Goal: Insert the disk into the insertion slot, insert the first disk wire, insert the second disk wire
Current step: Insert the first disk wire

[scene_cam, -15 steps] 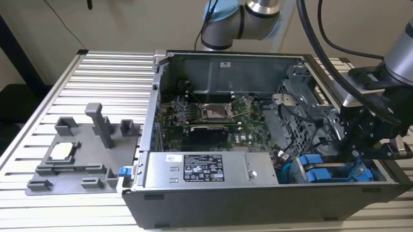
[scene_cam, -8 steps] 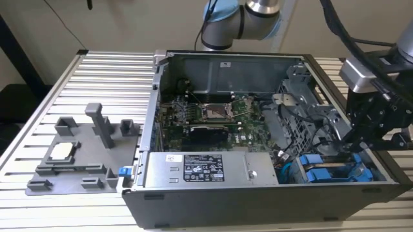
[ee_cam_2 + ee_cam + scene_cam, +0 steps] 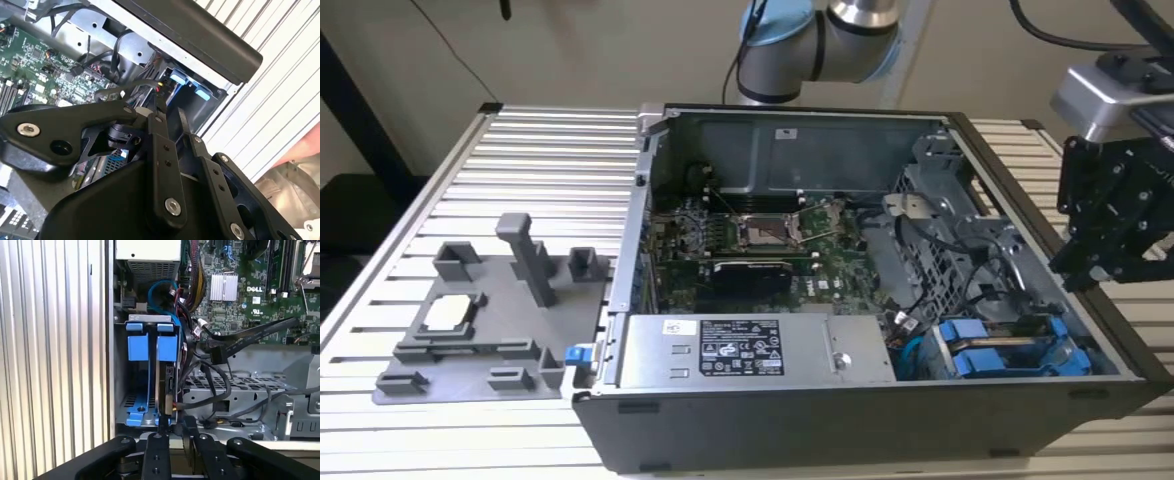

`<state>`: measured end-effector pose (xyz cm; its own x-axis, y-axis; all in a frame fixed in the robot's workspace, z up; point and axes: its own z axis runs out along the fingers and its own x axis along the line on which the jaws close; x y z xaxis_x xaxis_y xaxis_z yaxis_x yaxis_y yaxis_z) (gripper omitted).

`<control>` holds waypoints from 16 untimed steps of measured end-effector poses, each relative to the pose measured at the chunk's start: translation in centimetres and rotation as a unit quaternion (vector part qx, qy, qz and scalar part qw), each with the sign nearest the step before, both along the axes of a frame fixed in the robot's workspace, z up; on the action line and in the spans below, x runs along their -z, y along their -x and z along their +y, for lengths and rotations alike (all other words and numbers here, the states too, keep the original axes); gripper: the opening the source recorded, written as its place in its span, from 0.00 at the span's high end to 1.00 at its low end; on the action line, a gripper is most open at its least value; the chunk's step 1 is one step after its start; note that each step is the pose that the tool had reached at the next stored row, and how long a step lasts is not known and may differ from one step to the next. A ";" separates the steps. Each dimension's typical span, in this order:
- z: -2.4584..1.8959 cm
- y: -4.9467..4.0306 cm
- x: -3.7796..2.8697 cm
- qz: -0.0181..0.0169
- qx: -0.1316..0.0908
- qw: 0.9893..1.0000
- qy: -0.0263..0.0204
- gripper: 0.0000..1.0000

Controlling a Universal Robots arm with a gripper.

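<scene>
Jaws sit close by disk (image 3: 165, 382), seated in slot (image 3: 120, 370); can't tell if clenched. Likely step: pull up and away from case.

I see the open computer case (image 3: 854, 430) lying on the table (image 3: 520, 140), with a fixture plate (image 3: 467, 340) to the exterior view's left of it. Inside, the power supply (image 3: 747, 350) lies along the near wall and the motherboard (image 3: 761, 235) lies behind it. In the first wrist view, the disk (image 3: 166, 385) stands in the insertion slot (image 3: 120, 370) beside another carrier bracket (image 3: 137, 347). The claw (image 3: 1101, 270) hangs over the case's wall on the exterior view's right.
</scene>
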<state>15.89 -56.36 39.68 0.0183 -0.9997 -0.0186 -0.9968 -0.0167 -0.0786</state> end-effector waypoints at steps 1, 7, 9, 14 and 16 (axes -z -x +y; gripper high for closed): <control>0.01 0.00 -0.33 0.000 0.000 1.000 0.001 0.74; 0.05 0.00 -0.78 0.000 0.000 1.000 0.004 0.74; 0.07 0.00 -0.79 0.000 0.000 1.000 0.004 0.74; 0.90 0.01 -0.79 0.000 0.000 1.000 0.005 0.74; 1.31 0.02 -0.78 0.000 0.000 1.000 0.005 0.74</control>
<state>15.87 -55.05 40.46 0.0177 -0.9998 -0.0093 -0.9968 -0.0169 -0.0784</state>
